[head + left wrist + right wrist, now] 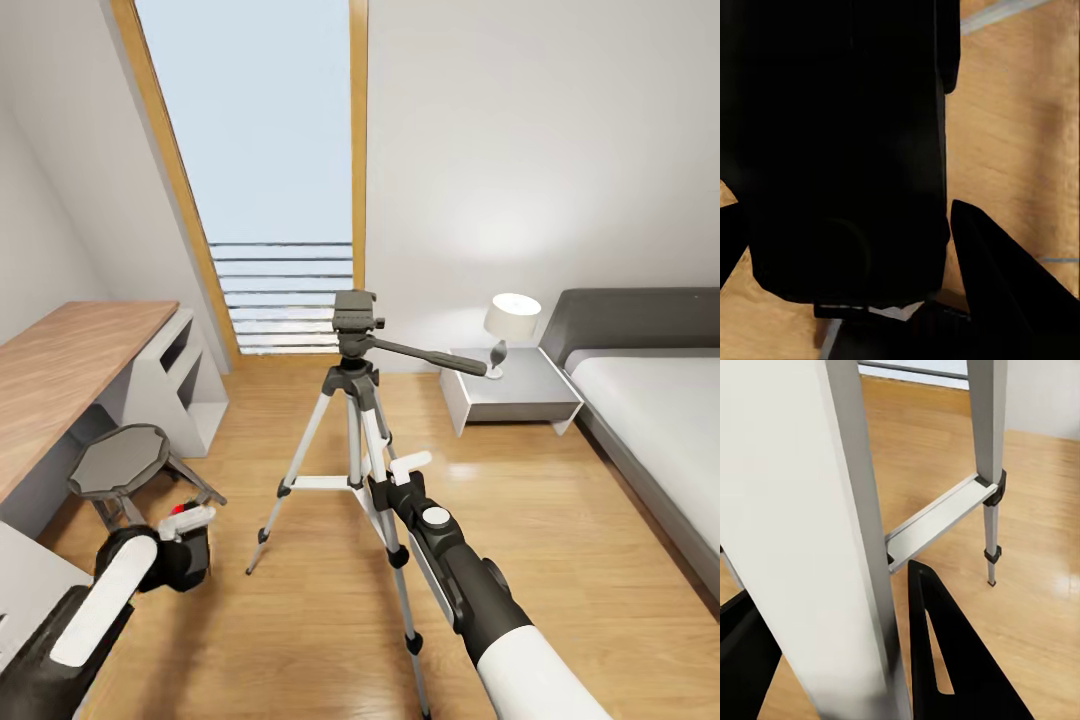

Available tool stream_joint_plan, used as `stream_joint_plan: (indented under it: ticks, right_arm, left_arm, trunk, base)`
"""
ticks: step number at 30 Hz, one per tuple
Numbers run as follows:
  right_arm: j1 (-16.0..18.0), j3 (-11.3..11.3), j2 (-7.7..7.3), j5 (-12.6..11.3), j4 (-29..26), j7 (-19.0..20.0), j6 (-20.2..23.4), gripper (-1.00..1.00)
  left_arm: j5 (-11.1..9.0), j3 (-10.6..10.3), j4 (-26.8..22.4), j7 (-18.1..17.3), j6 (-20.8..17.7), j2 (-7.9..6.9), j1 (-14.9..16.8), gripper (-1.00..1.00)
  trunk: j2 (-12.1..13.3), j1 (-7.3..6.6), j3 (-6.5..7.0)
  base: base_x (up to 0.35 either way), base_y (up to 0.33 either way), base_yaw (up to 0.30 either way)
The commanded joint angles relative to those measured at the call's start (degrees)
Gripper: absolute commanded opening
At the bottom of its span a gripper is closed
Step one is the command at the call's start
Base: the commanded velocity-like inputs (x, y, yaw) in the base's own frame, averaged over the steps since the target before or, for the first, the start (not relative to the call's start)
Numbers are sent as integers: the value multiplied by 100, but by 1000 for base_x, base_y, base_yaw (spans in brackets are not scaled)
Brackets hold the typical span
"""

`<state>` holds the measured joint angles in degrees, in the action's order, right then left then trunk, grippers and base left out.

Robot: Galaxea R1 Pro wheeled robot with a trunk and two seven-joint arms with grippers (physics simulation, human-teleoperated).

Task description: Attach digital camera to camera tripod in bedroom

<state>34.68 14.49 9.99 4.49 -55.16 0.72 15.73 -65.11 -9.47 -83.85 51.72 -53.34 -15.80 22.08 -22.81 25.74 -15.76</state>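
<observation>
The camera tripod (355,400) stands mid-room on the wood floor, its black head (356,316) bare and its pan handle (440,357) pointing right. My right gripper (386,488) is shut on one silver leg (847,547), which runs between the black fingers (945,660). Low on the left, my left gripper (186,530) is shut on the digital camera (192,556), whose red button (180,508) faces up. In the left wrist view the camera's black body (840,150) sits between the fingers (997,292).
A low grey stool (120,462) stands just behind my left hand, beside the long wooden desk (70,360) and a white shelf unit (185,380). A nightstand (520,400) with a lamp (512,318) and the bed (650,420) are at the right. The tall window (270,150) is behind the tripod.
</observation>
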Motion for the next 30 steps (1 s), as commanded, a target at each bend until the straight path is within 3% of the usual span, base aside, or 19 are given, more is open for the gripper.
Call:
stream_joint_plan:
  ticks: [1,5,7,14,15,19,24,26,30]
  right_arm:
    - [3,1,1,41,-11,6,36,-100]
    - [3,1,1,49,-12,-3,36,-100]
    - [3,1,1,50,-12,-5,36,-100]
    - [3,1,1,60,-12,-3,44,-100]
    - [3,1,1,60,-12,-2,44,-100]
    - [3,1,1,61,-20,7,56,-100]
    - [3,1,1,61,-27,14,81,-100]
    - [3,1,1,61,-45,19,90,-100]
    - [3,8,1,65,-81,17,96,-100]
  left_arm:
    - [-55,99,-38,92,-125,28,511,-100]
    - [-82,219,36,181,-353,5,1523,-100]
    - [-90,236,146,193,-394,10,1866,-100]
    - [-293,267,1379,207,-468,167,4027,-100]
    - [-321,268,1504,208,-469,194,4221,-100]
    - [-429,270,2189,216,-474,485,5385,-100]
    - [-452,263,2603,222,-478,937,6437,-100]
    - [-465,253,2965,220,-482,1221,7003,-100]
    - [-555,202,3579,157,-503,1547,7747,-100]
  trunk:
    - [-11,4,-10]
    - [-11,4,-10]
    - [-11,4,-10]
    - [-11,4,-10]
    - [-11,4,-10]
    - [-11,4,-10]
    - [-11,4,-10]
    - [-11,4,-10]
    - [-11,4,-10]
  base:
    - [0,0,0]
    - [0,0,0]
    - [0,0,0]
    - [0,0,0]
    - [0,0,0]
    - [0,0,0]
    - [0,0,0]
    - [0,0,0]
    - [0,0,0]
